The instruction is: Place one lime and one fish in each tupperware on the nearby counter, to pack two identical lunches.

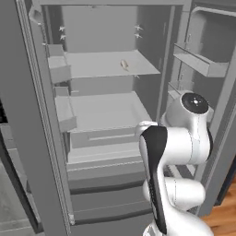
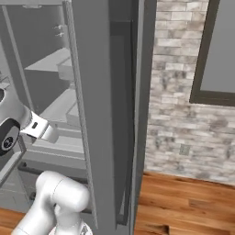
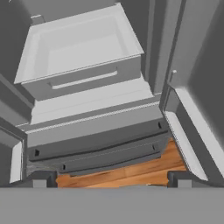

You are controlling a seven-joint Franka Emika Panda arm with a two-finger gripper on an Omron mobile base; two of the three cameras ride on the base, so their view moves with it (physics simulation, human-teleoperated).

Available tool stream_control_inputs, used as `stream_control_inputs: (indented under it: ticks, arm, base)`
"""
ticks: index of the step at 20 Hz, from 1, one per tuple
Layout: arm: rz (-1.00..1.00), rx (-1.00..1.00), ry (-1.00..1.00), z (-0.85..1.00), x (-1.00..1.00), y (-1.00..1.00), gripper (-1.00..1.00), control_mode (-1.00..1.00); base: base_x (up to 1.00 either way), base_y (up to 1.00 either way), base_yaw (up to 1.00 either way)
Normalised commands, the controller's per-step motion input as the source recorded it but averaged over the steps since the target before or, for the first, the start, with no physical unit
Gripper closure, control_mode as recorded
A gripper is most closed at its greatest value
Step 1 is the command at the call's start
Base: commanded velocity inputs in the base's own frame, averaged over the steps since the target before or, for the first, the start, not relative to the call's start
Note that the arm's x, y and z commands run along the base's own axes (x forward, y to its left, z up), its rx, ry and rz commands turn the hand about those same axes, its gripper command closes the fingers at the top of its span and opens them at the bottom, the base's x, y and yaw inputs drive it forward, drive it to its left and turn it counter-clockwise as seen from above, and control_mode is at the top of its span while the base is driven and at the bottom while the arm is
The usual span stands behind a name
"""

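Note:
One fish (image 1: pixel 124 64), a small pale tan body, lies on the upper shelf (image 1: pixel 92 69) of the open fridge, towards its right. My gripper (image 3: pixel 112 179) is open with nothing between its fingertips (image 3: pixel 43 178). It points down at the fridge's lower part, facing a pale crisper drawer (image 3: pixel 83 78) and the dark freezer drawer fronts (image 3: pixel 96 144), well below the fish. My arm (image 1: pixel 159 170) rises in front of the fridge's right side. The lime, the tupperware and the counter are out of view.
The fridge's left door (image 1: pixel 27 138) and its right door with bins (image 1: pixel 203 64) stand open on both sides of my arm. A door edge (image 2: pixel 110 114) stands close on the right. Beyond it are a brick wall (image 2: pixel 179 92) and wood floor (image 2: pixel 183 202).

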Motion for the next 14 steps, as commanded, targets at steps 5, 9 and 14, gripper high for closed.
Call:
stream_control_inputs:
  ticks: [5, 9, 14]
  arm:
    - [0.00, 0.00, 0.00, 0.00, 0.00, 0.00, -1.00, 1.00]
    - [0.00, 0.00, 0.00, 0.00, 0.00, 0.00, -1.00, 1.00]
    - [0.00, 0.00, 0.00, 0.00, 0.00, 0.00, -1.00, 1.00]
  base:
    - [-0.06, 0.70, 0.09]
    - [0.03, 0.11, 0.02]
    - [0.24, -0.26, 0.00]
